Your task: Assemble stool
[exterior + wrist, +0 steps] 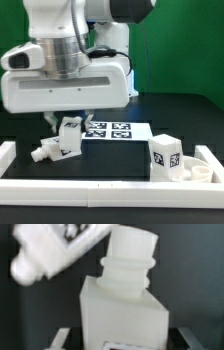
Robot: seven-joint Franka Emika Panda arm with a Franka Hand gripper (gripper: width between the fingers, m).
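Observation:
My gripper is shut on a chunky white stool leg that carries a tag and hangs tilted just above the table, at the exterior view's left. In the wrist view this leg fills the space between the fingers of my gripper, its narrower stepped end pointing away. A second leg lies on the table beside it. At the exterior view's right a tagged leg stands in the round seat.
The marker board lies flat on the black table just behind the held leg. White frame rails run along the front edge and both sides. A green wall stands behind.

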